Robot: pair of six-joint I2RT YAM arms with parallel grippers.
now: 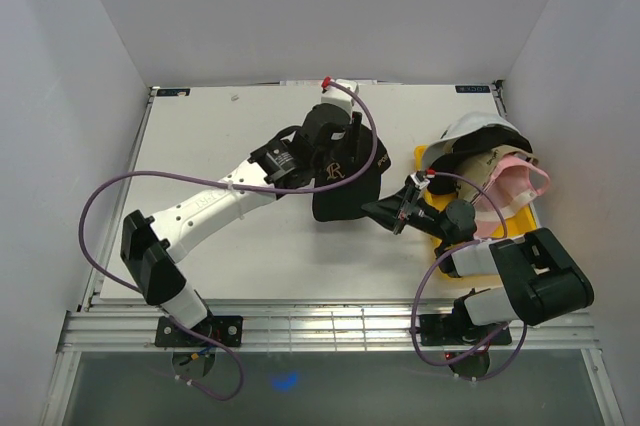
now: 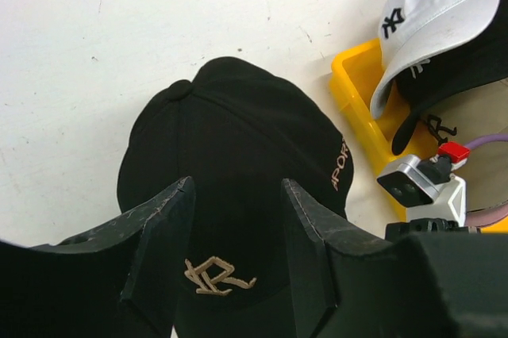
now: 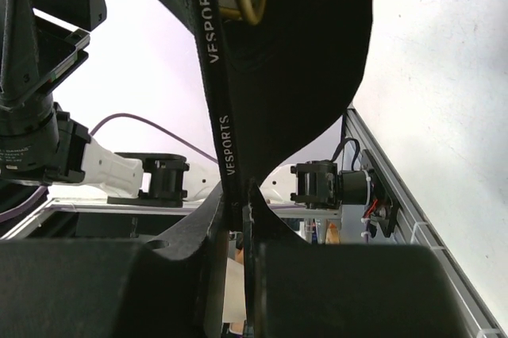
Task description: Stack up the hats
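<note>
Hats are in two places. One black cap (image 1: 345, 196) with a tan stitched logo on its front is held up over the middle of the table, a little toward the right edge, and both arms meet at it.

The left gripper (image 2: 238, 191) reaches over the cap from the left. Its two fingers (image 2: 163, 251) stand well apart, one on either side of the logo on the front panel. Whether the pads actually press on the fabric is hard to tell from the wrist view, and nothing is pinched between them.

The right gripper (image 3: 242, 199) comes in from the right side of the cap. Its jaws are closed tight on the cap's lower rim, gripping the fabric right at the inner band printed with white letters. Seen from that wrist, the rim rises from the jaws clear of the table surface, and part of a gold wire loop (image 3: 246, 1) shows up inside the cap's hollow.

The other hats are piled on a yellow tray (image 2: 353, 88) against the right edge of the table, just beside the black cap. A white cap (image 1: 480, 129) with a dark logo lies on top of the pile, toward the far side. A second black cap (image 2: 452, 92) with a pale logo lies beneath it, its brim hanging over the tray's inside. A pink cap (image 1: 522, 186) sits at the near right of the pile, turned so that its inside shows.
</note>
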